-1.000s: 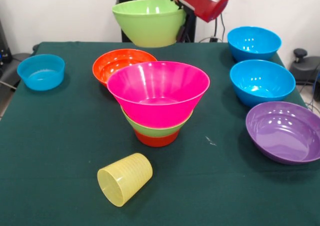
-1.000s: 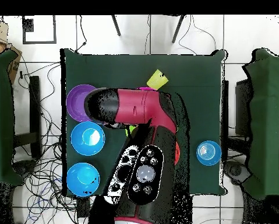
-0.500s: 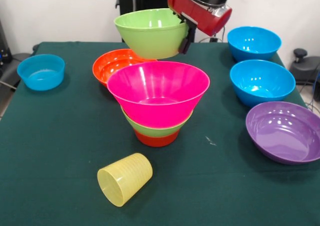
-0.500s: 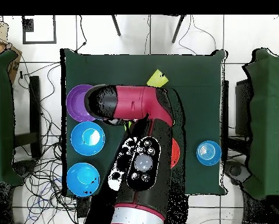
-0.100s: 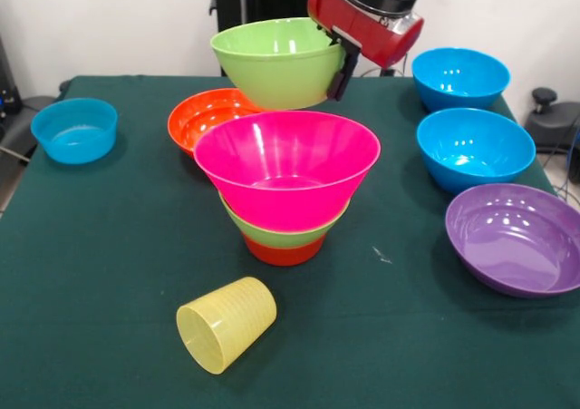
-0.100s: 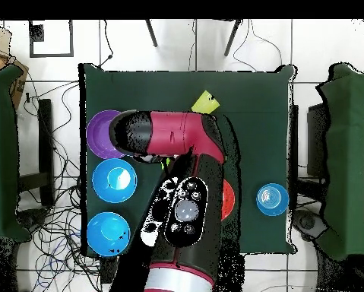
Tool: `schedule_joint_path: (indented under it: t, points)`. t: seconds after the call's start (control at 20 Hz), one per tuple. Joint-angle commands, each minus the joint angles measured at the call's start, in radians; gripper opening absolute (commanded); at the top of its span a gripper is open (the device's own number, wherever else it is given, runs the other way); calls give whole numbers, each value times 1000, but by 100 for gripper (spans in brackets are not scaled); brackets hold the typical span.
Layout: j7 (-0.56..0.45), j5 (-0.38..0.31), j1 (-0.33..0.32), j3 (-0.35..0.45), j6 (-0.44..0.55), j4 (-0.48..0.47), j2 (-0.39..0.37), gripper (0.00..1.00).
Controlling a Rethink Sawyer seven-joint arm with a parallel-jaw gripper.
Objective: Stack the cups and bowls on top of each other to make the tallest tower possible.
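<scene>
Hanging above and behind the tower (image 5: 285,187), a lime green bowl (image 5: 276,60) is held by its rim in the clenched jaws of the gripper (image 5: 340,64). It should be centred over the pink bowl (image 5: 286,164), kept level, then lowered gently, so that the stack on the bench (image 5: 109,246) is not tipped.
</scene>
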Motion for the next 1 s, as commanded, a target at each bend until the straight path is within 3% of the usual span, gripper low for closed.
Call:
schedule_joint_path:
  t: [0.05,1.0]
  points:
    - [-58,-45,-2,96,60,-32,40,0]
    - [-76,-77,-18,94,-48,-10,83,0]
